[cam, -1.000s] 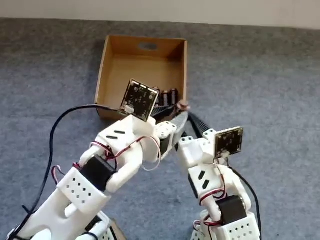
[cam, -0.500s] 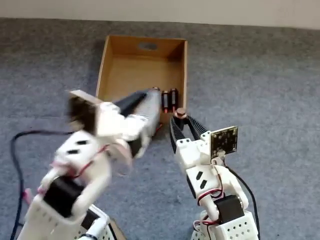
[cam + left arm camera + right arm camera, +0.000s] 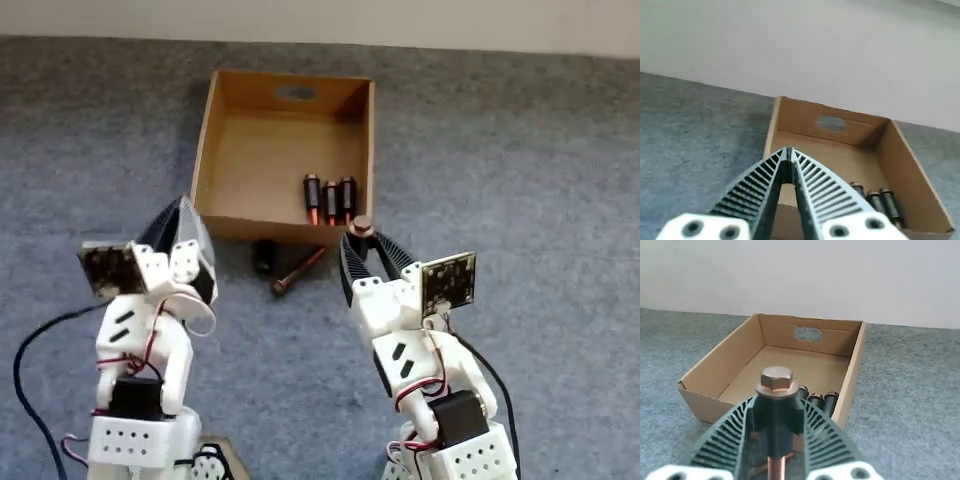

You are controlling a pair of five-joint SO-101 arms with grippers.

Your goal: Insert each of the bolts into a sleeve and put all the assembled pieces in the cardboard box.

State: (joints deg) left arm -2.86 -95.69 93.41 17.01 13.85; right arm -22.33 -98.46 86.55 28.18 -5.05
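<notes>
The cardboard box (image 3: 222,150) stands at the back middle with three assembled bolt-and-sleeve pieces (image 3: 328,198) lying by its front right wall. In front of the box a loose black sleeve (image 3: 264,254) and a copper bolt (image 3: 298,271) lie on the carpet. My right gripper (image 3: 362,238) is just outside the box's front right corner, shut on a bolt in a sleeve (image 3: 776,410), bolt head up. My left gripper (image 3: 184,204) is shut on nothing, left of the box's front corner. The left wrist view shows the box (image 3: 790,117) and the three pieces (image 3: 875,200) beyond my left gripper (image 3: 789,152).
Grey carpet (image 3: 520,150) covers the table on all sides of the box. A black cable (image 3: 25,370) loops at the near left beside the left arm's base. A pale wall (image 3: 800,275) rises behind the box.
The left arm has swung back from over the box's front edge to the near left, uncovering the loose sleeve and bolt. The right gripper has stayed nearly in place with its piece.
</notes>
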